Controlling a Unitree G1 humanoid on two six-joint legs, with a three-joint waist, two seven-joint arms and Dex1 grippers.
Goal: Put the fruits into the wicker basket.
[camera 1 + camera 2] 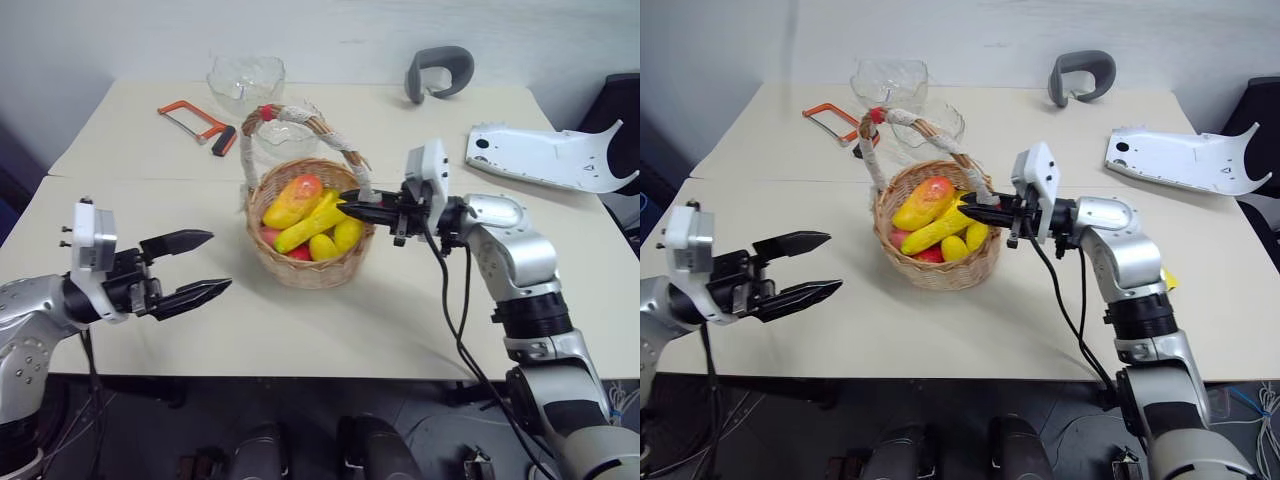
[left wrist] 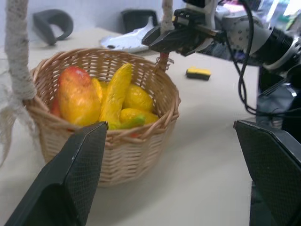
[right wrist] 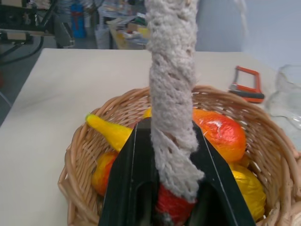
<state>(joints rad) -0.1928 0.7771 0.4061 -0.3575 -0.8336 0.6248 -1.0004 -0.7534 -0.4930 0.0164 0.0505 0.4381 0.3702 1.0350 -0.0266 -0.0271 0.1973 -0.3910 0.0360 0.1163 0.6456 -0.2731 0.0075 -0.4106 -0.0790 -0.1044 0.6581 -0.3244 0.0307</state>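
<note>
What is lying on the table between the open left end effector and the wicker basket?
Nothing lies there. In the left eye view, only bare table separates the left end effector from the wicker basket, which already holds the fruits.

The round light-brown woven wicker basket (image 1: 305, 262) stands mid-worktop (image 1: 420, 330), glossy yellow and reddish toy fruits (image 1: 310, 225) inside; clear glass bowls (image 1: 246, 80) behind it, orange-framed hacksaw (image 1: 195, 122) behind-left.
</note>
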